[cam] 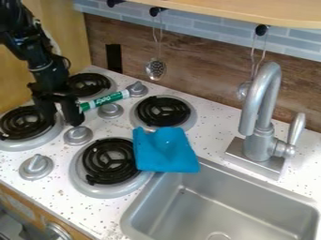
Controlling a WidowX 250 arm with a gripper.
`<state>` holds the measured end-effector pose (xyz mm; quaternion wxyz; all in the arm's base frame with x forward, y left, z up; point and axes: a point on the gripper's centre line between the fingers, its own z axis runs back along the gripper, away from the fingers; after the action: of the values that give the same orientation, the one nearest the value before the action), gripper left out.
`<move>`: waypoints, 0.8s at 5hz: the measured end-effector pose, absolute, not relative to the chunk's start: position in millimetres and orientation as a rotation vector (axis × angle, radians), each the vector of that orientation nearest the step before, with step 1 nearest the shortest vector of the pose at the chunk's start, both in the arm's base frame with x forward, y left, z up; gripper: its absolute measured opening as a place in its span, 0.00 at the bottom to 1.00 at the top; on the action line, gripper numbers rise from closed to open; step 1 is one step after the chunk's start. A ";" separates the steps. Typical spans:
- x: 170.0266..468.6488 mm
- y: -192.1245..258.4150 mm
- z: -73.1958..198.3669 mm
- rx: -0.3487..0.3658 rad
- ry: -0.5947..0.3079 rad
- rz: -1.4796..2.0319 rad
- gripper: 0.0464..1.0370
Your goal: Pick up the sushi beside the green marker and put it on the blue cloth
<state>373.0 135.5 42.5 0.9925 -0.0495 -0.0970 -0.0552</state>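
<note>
The black gripper [59,115] hangs at the upper left over the stove, between the two left burners. Its two fingers point down and stand apart. A green and white marker [106,100] extends right from beside the right finger toward a knob at the back; its left end is at that finger, and I cannot tell whether they touch. A blue cloth [164,151] lies crumpled between the front right burner [108,161] and the sink, partly over the burner's edge.
Black coil burners [163,111] and several silver knobs [78,135] cover the stove top. At the right are the metal sink [219,201] and its tall faucet [260,108]. A slotted spoon [155,69] hangs on the back wall.
</note>
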 end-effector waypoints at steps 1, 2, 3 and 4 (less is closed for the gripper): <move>380.3 137.1 46.8 -0.073 -0.223 -0.139 0.96; 386.6 138.4 47.5 -0.033 -0.250 -0.160 0.96; 390.9 136.7 40.5 -0.025 -0.247 -0.189 0.96; 400.2 118.7 29.2 -0.136 -0.292 -0.264 0.96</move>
<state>400.2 118.7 29.2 0.9784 -0.0677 -0.1448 -0.1311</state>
